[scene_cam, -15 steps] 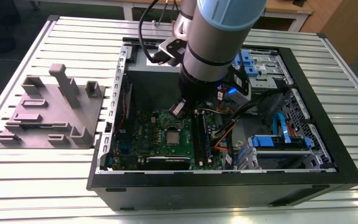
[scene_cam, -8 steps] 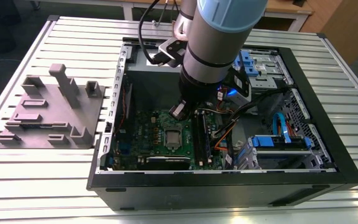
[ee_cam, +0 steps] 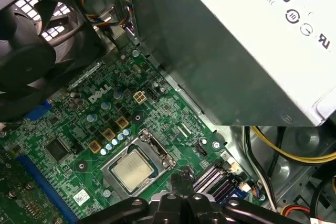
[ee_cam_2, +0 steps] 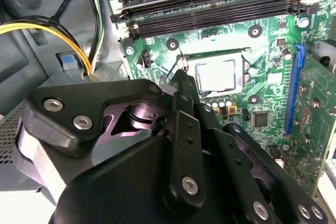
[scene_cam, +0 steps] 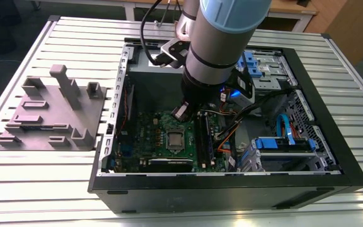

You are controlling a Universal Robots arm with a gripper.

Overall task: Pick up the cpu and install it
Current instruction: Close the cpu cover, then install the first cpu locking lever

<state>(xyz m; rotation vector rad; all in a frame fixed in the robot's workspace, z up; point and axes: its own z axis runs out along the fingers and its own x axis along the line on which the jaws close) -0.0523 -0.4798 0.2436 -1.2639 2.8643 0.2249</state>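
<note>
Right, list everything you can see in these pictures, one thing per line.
cpu: one, silver-grey, lying in the socket on the motherboard, nothing holding it.
motherboard: one, green, flat on the floor of the computer case.
computer case: one, black, open on its side on the table.
power supply: one, grey box with a white label, beside the motherboard.
fan: one, black, at the board's edge.
memory slots: several, black, next to the socket.
fixture block: one, grey, on the table at the exterior view's left.
table: one, ribbed, silver.
gripper: one, black, just above the board beside the socket.
arm: one, grey, reaching down into the case.
</note>
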